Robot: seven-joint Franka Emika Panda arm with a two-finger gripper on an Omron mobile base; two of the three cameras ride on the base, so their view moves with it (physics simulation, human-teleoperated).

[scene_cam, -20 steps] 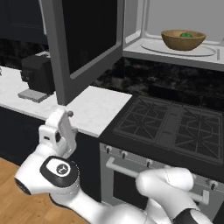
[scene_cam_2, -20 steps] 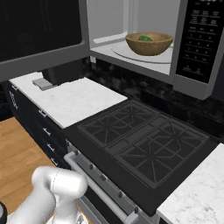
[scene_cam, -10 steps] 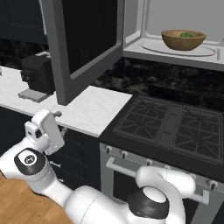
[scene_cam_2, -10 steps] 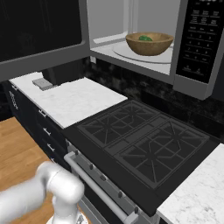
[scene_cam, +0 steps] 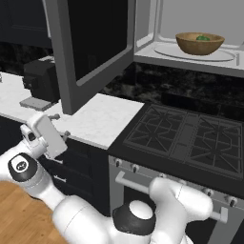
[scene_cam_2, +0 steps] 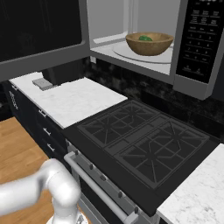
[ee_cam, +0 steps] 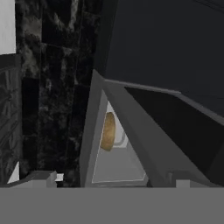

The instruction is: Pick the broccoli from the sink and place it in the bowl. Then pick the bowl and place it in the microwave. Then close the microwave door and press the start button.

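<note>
The wooden bowl (scene_cam: 199,44) sits on the turntable inside the microwave (scene_cam: 190,57), with the dark-green broccoli (scene_cam: 203,37) in it; both show again as the bowl (scene_cam_2: 148,43) and broccoli (scene_cam_2: 145,38). The microwave door (scene_cam: 95,43) stands wide open, swung out to the left. My gripper (scene_cam: 61,125) hangs low at the left, below the door's free edge and in front of the counter, open with nothing between its fingers. In the rolled hand view the door (ee_cam: 148,131) runs across in front of the cavity, and the bowl (ee_cam: 108,131) is a thin brown sliver.
A black coffee machine (scene_cam: 42,81) stands on the white marble counter (scene_cam: 105,119) under the open door. The black stove (scene_cam: 190,138) lies below the microwave. The dark button panel (scene_cam_2: 199,39) is on the microwave's right side.
My arm has swung left and the gripper has moved left along the counter's front edge, then risen slightly. Bowl, broccoli and door stay put.
</note>
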